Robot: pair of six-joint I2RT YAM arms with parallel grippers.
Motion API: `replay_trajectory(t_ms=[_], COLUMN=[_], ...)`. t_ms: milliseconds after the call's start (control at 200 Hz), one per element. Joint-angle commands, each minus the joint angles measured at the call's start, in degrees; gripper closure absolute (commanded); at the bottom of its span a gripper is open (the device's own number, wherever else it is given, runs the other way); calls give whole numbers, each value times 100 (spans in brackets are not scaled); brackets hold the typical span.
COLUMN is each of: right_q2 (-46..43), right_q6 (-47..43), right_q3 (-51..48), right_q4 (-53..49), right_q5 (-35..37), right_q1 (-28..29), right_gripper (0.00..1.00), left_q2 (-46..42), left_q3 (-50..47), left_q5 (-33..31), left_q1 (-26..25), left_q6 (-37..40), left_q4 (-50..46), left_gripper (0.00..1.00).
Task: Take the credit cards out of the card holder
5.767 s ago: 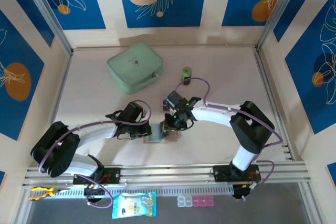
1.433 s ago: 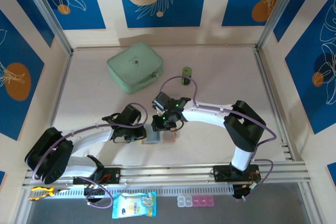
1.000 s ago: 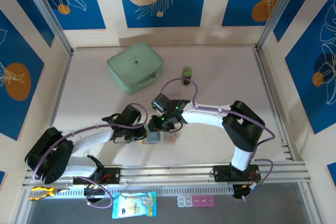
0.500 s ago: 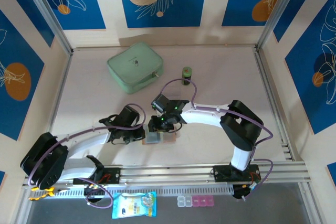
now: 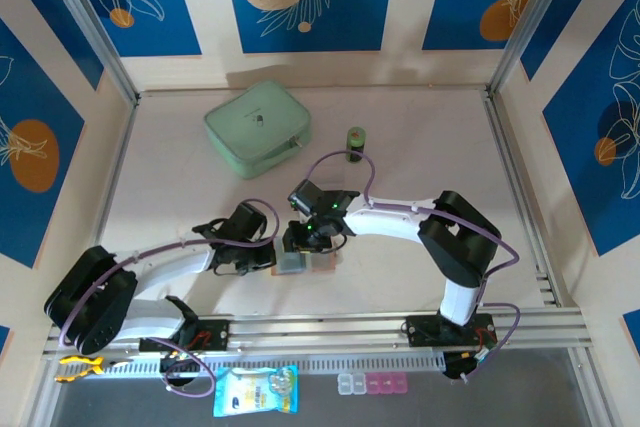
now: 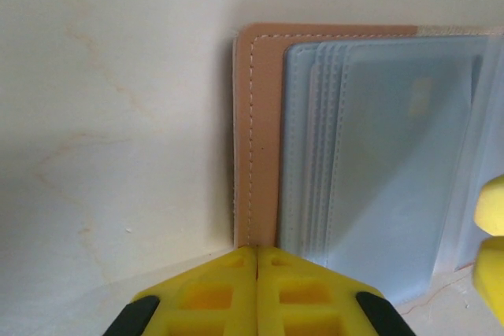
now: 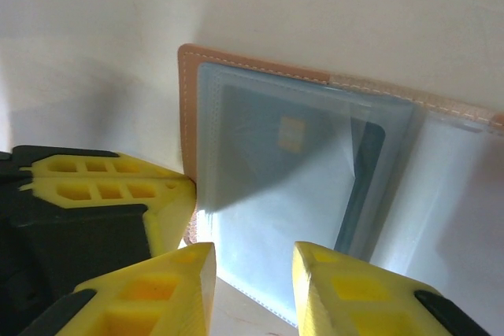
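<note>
Card holder [image 5: 318, 266]: tan leather, lying open and flat on the surface [image 5: 430, 147] between the two hands, its clear-grey pocket leaves facing up.
Credit cards [image 7: 293, 164]: inside the pockets. A pale one with a gold chip lies just ahead of the right hand's fingertips, and a dark card [image 7: 365, 169] shows behind it, toward the fold.
Left hand [image 6: 257, 256]: clenched, its two yellow fingers pressed together with no gap. The tips sit at the near corner of the holder's stitched leather edge; whether they press on it I cannot tell.
Right hand [image 7: 253, 251]: released, fingers standing apart, with the near edge of the top pocket leaf showing through the gap. Touching it or just above it, I cannot tell.
Hands to each other: close. In the right wrist view the left hand's finger [image 7: 118, 182] lies just left of the right hand, against the holder's leather edge.
Beyond the hands: a mint-green zip case [image 5: 257, 129] far ahead of the left hand and a small green cylinder [image 5: 355, 141] ahead of the right hand, both well apart from the holder.
</note>
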Motion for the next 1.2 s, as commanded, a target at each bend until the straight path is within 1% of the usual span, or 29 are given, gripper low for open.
replay_trajectory(t_ms=[0, 135, 430, 715, 965, 1190], right_q2=[110, 179, 295, -62, -176, -209], right_q6=[104, 121, 158, 189, 140, 126], right_q3=[-69, -71, -156, -388, -545, -657], right_q4=[-1, 40, 74, -53, -41, 105], right_q5=[-115, -166, -164, 135, 88, -39], right_q1=[-10, -20, -62, -141, -240, -270], right_gripper=[69, 71, 71, 71, 71, 71], left_q2=[90, 107, 129, 169, 160, -23], left_q3=[-77, -93, -81, -93, -62, 1], left_q5=[40, 49, 49, 34, 30, -17], left_q1=[-21, -16, -19, -14, -16, -18], left_q6=[126, 112, 112, 111, 103, 92], left_q4=[-36, -20, -26, -30, -32, -131], left_gripper=[93, 93, 93, 93, 93, 92])
